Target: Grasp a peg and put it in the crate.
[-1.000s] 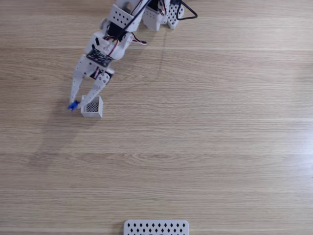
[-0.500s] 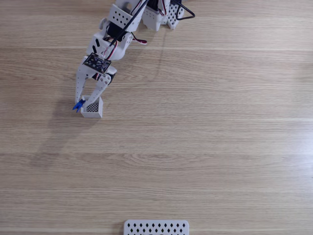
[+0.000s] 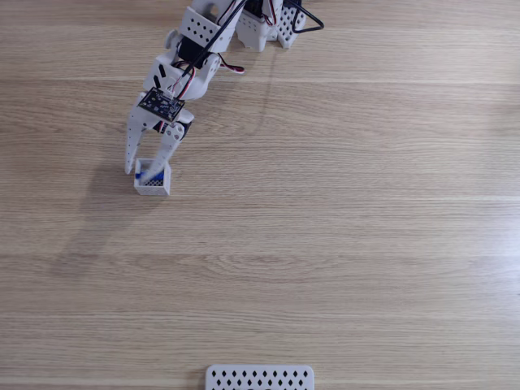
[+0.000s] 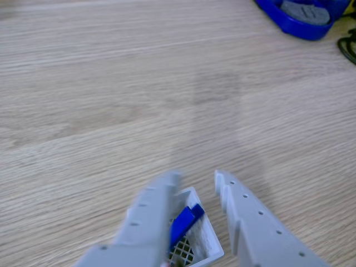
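Note:
The crate (image 3: 153, 188), a small white open box with a dark mesh bottom, stands on the wooden table at the left of the fixed view. The blue peg (image 3: 147, 175) lies inside it, leaning against a wall; the other view shows the peg (image 4: 184, 221) tilted over the mesh within the crate (image 4: 210, 240). My gripper (image 3: 144, 169) hovers right over the crate, open. In the other view the gripper (image 4: 197, 177) straddles the crate, one blurred finger (image 4: 149, 217) left of the peg and one (image 4: 250, 222) to the right, clear of it.
A flat white panel (image 3: 258, 378) with diamond-shaped holes lies at the table's near edge. The arm's base (image 3: 260, 20) is at the top of the fixed view. A blue object (image 4: 303, 16) sits at the far right corner in the other view.
The gripper carried the peg rightward from beside the crate to over it, then opened; the peg now rests inside the crate.

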Controlling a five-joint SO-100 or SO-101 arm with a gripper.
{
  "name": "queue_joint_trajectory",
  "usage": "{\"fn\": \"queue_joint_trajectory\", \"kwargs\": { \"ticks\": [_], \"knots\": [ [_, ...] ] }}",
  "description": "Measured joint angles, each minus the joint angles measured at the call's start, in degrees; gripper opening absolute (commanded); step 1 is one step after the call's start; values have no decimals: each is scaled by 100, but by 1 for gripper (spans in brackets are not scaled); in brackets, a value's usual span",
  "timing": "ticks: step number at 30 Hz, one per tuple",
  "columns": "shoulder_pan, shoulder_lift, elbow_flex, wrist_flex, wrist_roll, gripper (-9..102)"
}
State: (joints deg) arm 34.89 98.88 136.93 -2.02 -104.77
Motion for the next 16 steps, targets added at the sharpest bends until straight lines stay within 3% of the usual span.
{"fn": "queue_joint_trajectory", "kwargs": {
  "ticks": [16],
  "knots": [
    [0, 0, 0, 0, 0, -1]
  ]
}}
